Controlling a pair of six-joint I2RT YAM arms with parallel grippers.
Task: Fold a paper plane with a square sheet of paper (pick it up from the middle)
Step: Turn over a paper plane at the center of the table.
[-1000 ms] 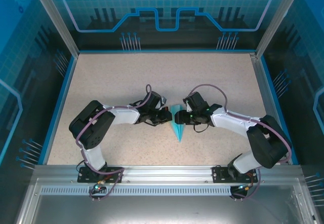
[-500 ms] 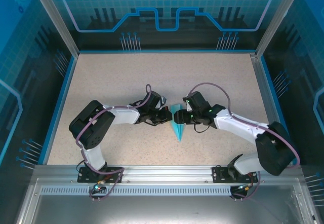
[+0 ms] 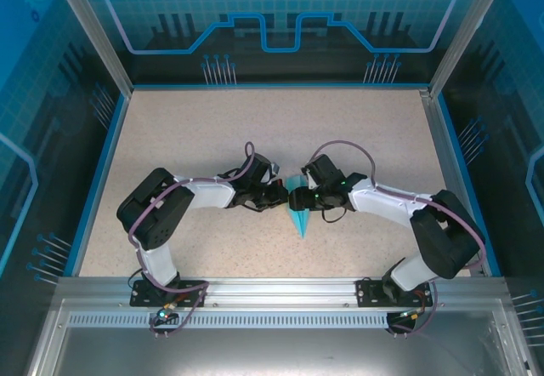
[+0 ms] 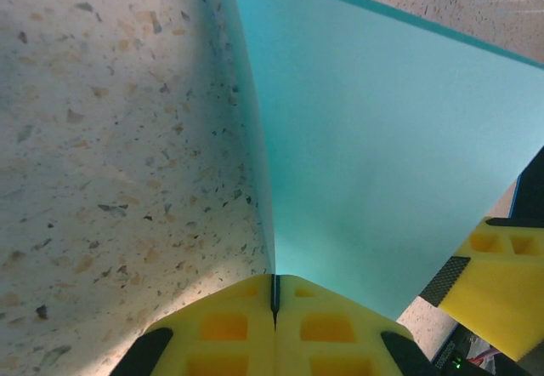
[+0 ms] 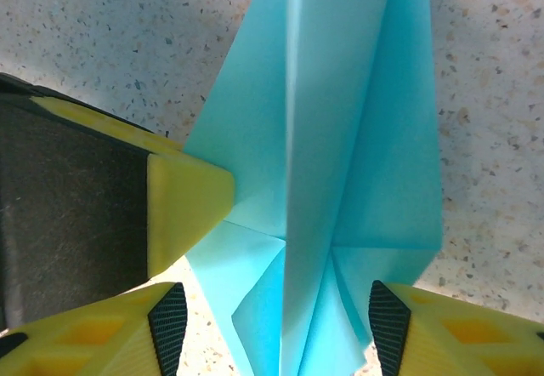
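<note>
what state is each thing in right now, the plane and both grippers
paper plane: folded into a narrow dart with a centre crease, nose pointing to the near edge of the table
left gripper: shut, pinching the plane's edge between its fingers
right gripper: open, one finger on each side of the plane, not clamping it

No legible text, label, number or sign anywhere.
</note>
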